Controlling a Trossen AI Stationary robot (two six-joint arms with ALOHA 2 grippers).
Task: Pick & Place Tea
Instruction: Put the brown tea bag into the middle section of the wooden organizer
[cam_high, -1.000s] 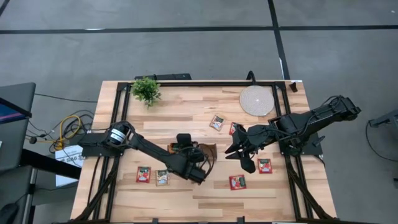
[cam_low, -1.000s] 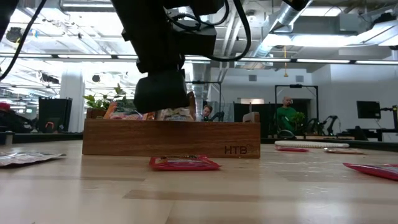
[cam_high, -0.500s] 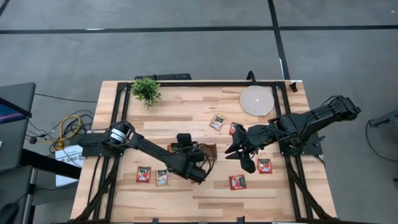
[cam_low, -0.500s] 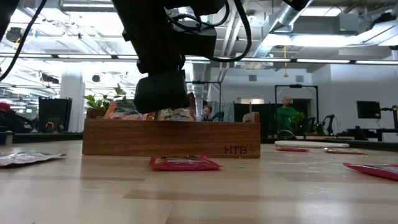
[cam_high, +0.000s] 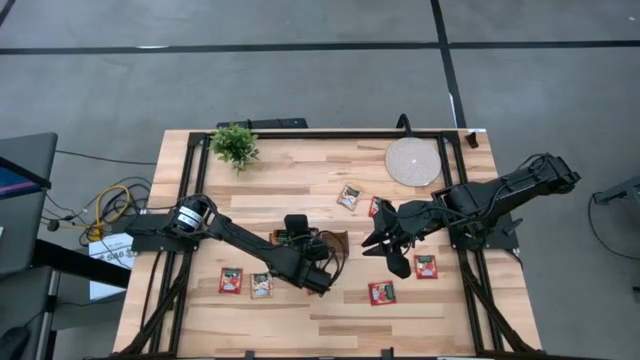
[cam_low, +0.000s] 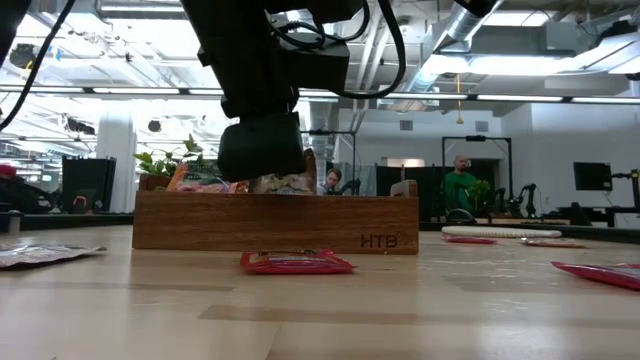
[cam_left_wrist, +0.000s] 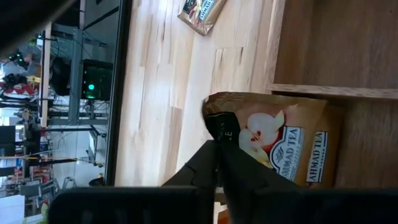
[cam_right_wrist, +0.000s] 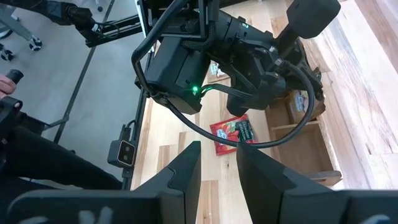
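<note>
Tray (cam_high: 335, 240) mid-table, plant (cam_high: 235, 145) behind it at left, round mat (cam_high: 412, 160) behind at right

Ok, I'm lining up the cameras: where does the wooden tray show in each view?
High view: wooden tray near the table's middle, mostly hidden under the left arm.
Low view: long brown box, left of centre.
Left wrist view: fills the right side.
Right wrist view: lower right, beneath the left arm.
Shared landmark: the left gripper, shut on a beige sachet over the tray.

Overhead camera looks straight down; low camera looks level across the table (cam_low: 330, 310); both share the wooden tray (cam_low: 275, 222).
</note>
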